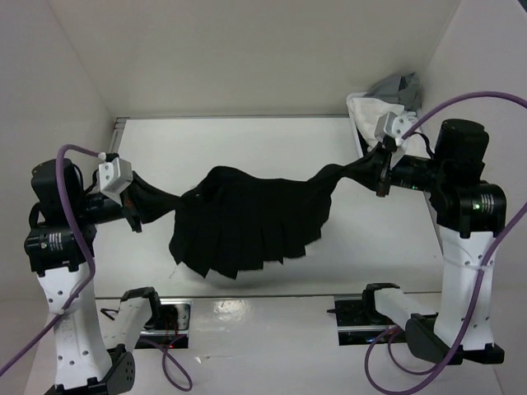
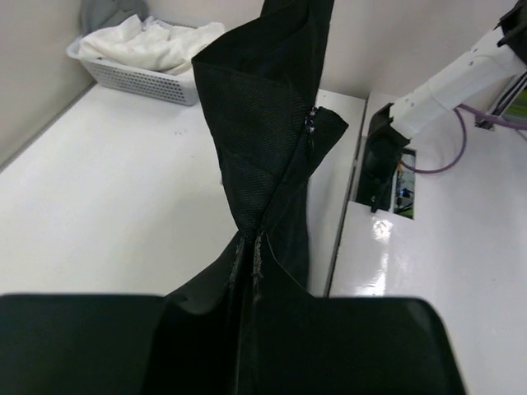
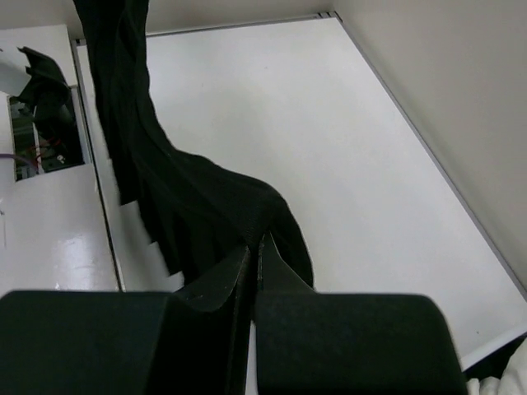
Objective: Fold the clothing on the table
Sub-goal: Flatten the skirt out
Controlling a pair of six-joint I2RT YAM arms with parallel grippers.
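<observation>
Left gripper (image 1: 130, 212) clenched on skirt (image 1: 247, 218) end, mid-left | right gripper (image 1: 381, 174) clenched on other end, upper right | skirt stretched between both, pleats sagging at frame centre over white table (image 1: 247, 144)

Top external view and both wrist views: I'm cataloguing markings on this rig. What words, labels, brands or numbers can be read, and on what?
No text can be read in any view.
Left arm's label: white print on black, too small to read.
The skirt, table and basket: no lettering visible.
</observation>
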